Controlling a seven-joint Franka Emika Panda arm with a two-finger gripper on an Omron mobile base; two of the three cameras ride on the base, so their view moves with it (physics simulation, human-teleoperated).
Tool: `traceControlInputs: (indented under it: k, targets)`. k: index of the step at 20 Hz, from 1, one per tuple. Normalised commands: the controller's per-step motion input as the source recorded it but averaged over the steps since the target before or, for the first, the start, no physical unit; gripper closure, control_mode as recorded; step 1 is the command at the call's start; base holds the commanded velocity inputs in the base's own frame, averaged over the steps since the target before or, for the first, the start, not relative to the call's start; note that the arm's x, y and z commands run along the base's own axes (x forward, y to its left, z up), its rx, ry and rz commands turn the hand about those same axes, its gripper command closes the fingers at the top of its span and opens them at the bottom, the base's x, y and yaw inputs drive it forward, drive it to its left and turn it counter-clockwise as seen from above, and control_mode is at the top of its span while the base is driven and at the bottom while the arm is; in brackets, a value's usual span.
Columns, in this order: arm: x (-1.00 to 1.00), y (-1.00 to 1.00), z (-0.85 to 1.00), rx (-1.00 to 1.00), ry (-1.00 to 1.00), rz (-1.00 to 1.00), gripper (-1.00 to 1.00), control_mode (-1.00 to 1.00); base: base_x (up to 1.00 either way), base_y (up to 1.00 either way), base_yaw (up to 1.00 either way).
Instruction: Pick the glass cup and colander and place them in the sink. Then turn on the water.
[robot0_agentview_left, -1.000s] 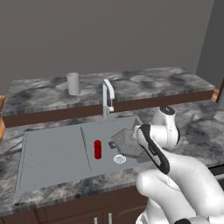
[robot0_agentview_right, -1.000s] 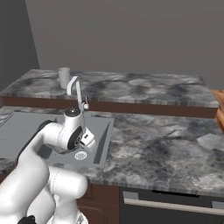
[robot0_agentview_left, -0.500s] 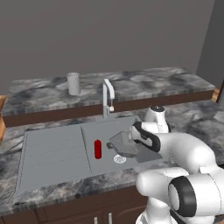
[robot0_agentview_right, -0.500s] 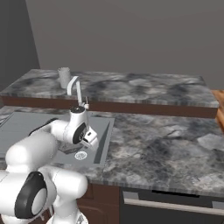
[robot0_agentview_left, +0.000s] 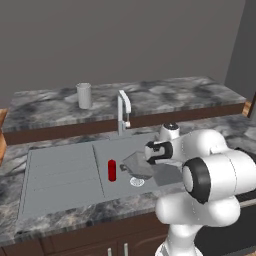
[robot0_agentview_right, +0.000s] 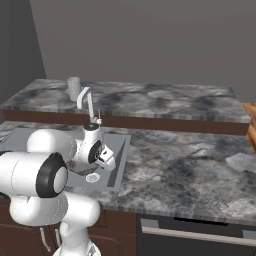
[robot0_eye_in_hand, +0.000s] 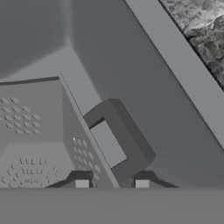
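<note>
The colander (robot0_agentview_left: 136, 165), a faceted grey bowl with small holes, hangs tilted just above the floor of the sink (robot0_agentview_left: 60, 172) basin. My gripper (robot0_agentview_left: 148, 159) is shut on its right rim. In the hand view the colander (robot0_eye_in_hand: 39, 144) wall runs between my gripper (robot0_eye_in_hand: 111, 183) tips, with its block-shaped handle beyond them over the sink (robot0_eye_in_hand: 144, 78) floor. The glass cup (robot0_agentview_left: 84, 95) stands upright on the back counter, left of the faucet (robot0_agentview_left: 123, 107); it is also the glass cup (robot0_agentview_right: 74, 88) behind the faucet (robot0_agentview_right: 86, 100). No water runs from the spout.
A small red cylinder (robot0_agentview_left: 112, 170) stands in the basin left of the colander, near the round drain (robot0_agentview_left: 136, 182). The drainboard lies further left. Marbled counter (robot0_agentview_right: 190, 165) spreads to the right of the sink. My own arm bulks over the basin's front right.
The arm has folded up and its elbow has swung forward. The hand stays over the basin, and the colander has shifted slightly left and down in the same grip.
</note>
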Motion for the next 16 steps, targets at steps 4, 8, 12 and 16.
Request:
traceControlInputs:
  k: [4, 8, 12, 16]
  targets:
    - [0.28, 0.00, -0.33, -0.01, 0.00, 0.00, 1.00, -1.00, 0.00, 0.00, 0.00]
    - [0.29, 0.00, -0.33, 0.00, 0.01, 0.00, 1.00, -1.00, 0.00, 0.00, 0.00]
    - [0.39, 0.08, -0.36, 0.00, 0.08, 0.00, 1.00, -1.00, 0.00, 0.00, 0.00]
    - [0.32, 0.00, -0.20, 0.00, 0.17, 0.00, 1.00, -1.00, 0.00, 0.00, 0.00]
